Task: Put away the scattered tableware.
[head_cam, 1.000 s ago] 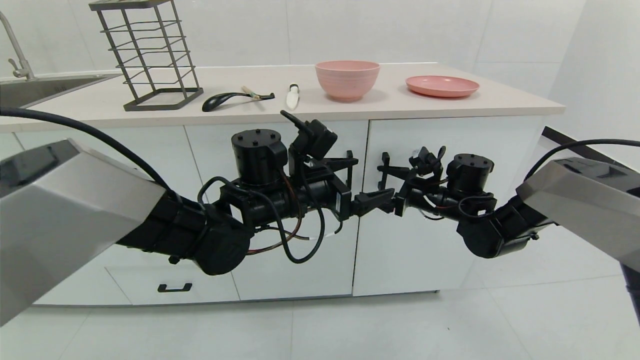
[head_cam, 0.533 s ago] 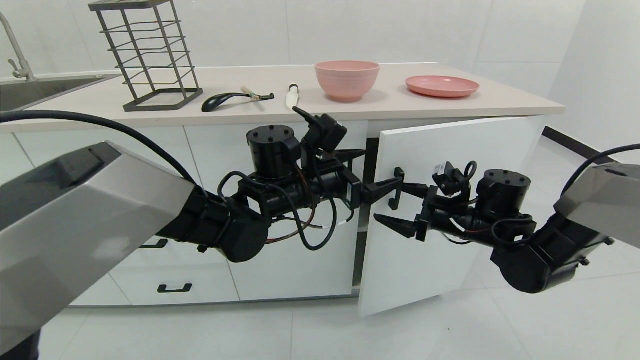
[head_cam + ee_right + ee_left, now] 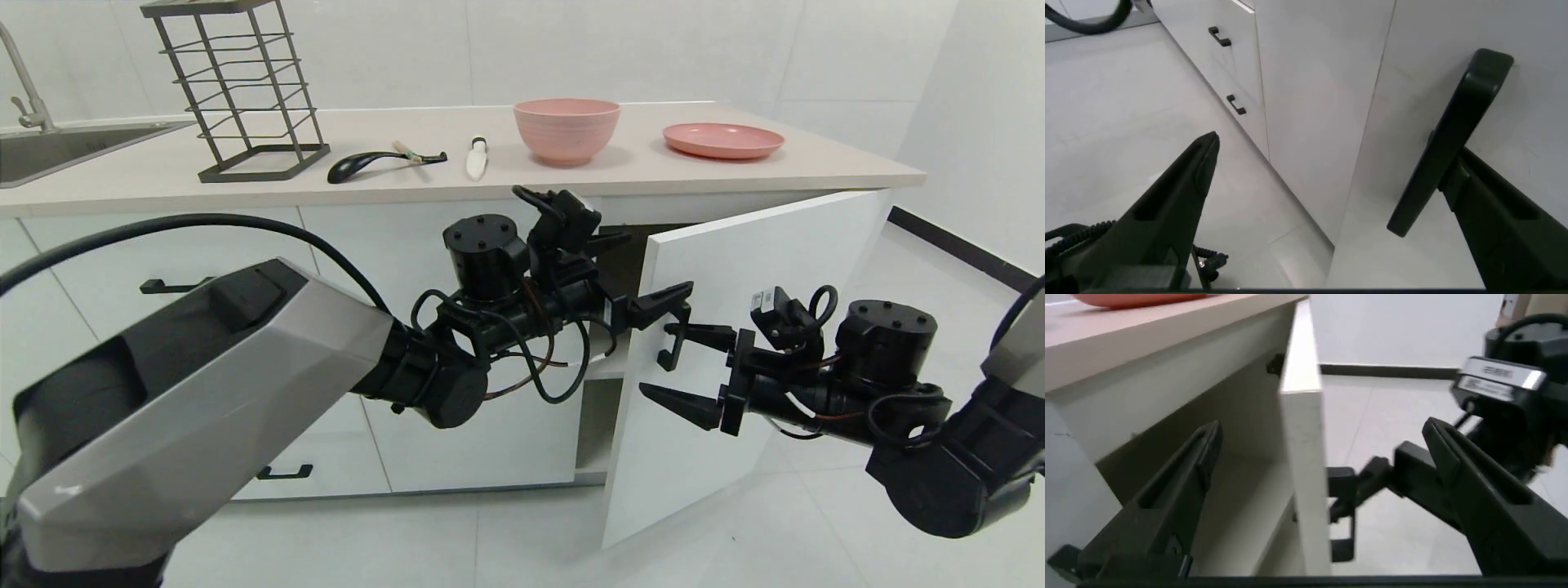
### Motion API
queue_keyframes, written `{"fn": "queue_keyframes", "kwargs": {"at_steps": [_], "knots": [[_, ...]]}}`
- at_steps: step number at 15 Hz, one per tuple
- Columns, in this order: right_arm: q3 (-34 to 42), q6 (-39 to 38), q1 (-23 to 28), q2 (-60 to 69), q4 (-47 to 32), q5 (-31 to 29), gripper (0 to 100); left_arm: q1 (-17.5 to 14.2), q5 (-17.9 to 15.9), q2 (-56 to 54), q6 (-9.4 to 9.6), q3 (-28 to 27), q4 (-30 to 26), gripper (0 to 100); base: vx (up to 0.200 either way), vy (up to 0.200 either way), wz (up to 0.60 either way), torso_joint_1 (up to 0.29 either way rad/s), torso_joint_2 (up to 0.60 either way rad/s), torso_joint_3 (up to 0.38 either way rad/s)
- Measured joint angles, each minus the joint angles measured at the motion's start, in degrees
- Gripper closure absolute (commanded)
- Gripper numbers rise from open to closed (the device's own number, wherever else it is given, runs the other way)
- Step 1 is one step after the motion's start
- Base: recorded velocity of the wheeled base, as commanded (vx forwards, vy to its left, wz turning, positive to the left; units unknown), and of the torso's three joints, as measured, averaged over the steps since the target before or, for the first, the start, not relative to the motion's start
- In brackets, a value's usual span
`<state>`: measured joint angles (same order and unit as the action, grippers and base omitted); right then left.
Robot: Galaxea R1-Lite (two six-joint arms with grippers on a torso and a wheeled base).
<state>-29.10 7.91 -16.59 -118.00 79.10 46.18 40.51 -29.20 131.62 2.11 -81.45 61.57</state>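
Over the last second the flat white cabinet door (image 3: 759,269) has swung open. The right gripper (image 3: 655,360) is spread wide, one finger at the slim black handle (image 3: 671,349). The left gripper (image 3: 660,263), also spread, straddles the door's edge. The storage space now looks reachable. Above and beyond both grippers, the smooth pink bowl (image 3: 566,129), shallow plate (image 3: 723,140) and glossy black spoon (image 3: 359,163) wait on the matte countertop (image 3: 424,186).
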Motion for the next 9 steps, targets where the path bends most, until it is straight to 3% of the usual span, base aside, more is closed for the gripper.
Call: {"fn": "queue_keyframes", "kwargs": {"at_steps": [5, 9], "knots": [[-0.9, 0.4, 1.9, -1.0, 0.2, 1.1, 0, 2.8, -1.1, 3.4, -0.41, -1.3, 2.1, 0, 0.0, 0.0, 0.0, 0.0, 0.0, 0.0], [-1.8, 0.6, 5.4, -2.2, 0.2, 0.5, 0, 3.1, -0.8, 4.0, -0.41, -1.6, 2.3, 0, 0.0, 0.0, 0.0, 0.0, 0.0, 0.0]]}}
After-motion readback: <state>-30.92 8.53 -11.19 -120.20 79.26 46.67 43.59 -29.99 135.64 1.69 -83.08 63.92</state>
